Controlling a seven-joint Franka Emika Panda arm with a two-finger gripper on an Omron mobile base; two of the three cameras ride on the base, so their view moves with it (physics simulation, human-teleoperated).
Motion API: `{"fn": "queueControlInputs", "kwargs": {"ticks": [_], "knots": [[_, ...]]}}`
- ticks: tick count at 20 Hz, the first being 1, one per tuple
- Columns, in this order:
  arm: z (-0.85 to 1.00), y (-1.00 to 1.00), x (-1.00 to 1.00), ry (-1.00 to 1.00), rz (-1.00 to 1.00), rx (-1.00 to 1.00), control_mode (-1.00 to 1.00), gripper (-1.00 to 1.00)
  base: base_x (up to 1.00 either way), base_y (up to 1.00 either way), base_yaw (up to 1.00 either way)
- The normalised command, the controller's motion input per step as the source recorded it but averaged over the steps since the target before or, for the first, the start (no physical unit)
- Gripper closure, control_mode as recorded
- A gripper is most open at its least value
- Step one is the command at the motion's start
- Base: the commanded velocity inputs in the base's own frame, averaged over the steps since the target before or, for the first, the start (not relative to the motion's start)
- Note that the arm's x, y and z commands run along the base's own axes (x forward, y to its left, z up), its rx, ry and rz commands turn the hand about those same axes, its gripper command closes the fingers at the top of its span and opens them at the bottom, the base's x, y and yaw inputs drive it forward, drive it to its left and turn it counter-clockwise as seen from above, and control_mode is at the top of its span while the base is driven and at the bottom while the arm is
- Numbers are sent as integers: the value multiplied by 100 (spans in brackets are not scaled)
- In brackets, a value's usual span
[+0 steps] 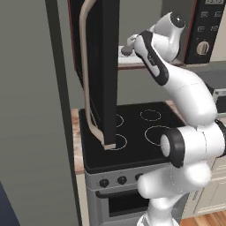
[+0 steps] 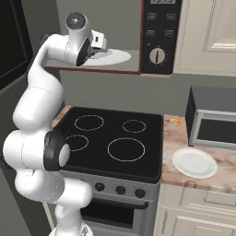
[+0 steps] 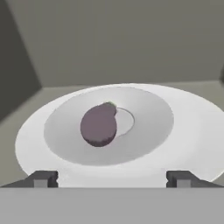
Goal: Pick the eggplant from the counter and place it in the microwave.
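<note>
The eggplant (image 3: 99, 126), a small dark purple lump, lies on the white round turntable plate (image 3: 183, 127) inside the grey cavity of the microwave (image 2: 159, 37). My gripper (image 3: 112, 179) is open, its two dark fingertips spread wide with nothing between them. The eggplant rests just ahead of the fingertips and apart from them. In the right base view my hand (image 2: 102, 50) reaches into the cavity over the turntable plate (image 2: 117, 57). The microwave's black door (image 1: 99, 66) stands swung open to the left, beige bar handle outward. The counter (image 2: 171, 138) is pinkish-brown stone beside the stove.
A black glass stovetop (image 2: 115, 138) with ring marks lies below the microwave. On the counter to its right are a white plate (image 2: 194, 162) and a dark grey box with a metal bar handle (image 2: 214, 117). The open door hangs over the stove's left side.
</note>
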Motion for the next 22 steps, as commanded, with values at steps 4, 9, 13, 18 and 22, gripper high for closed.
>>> {"fn": "queueControlInputs", "kwargs": {"ticks": [4,9,13,18,22], "knots": [[-1,-40,-100,-20,0,0,-100,-100,0,0,0],[0,-34,-100,-23,-2,3,-100,-100,0,0,0],[0,-10,-100,-4,-11,3,-100,-100,0,0,0],[-2,0,-100,0,-15,0,-100,-100,0,0,0],[-40,0,-100,5,-16,0,-100,-100,0,0,0]]}}
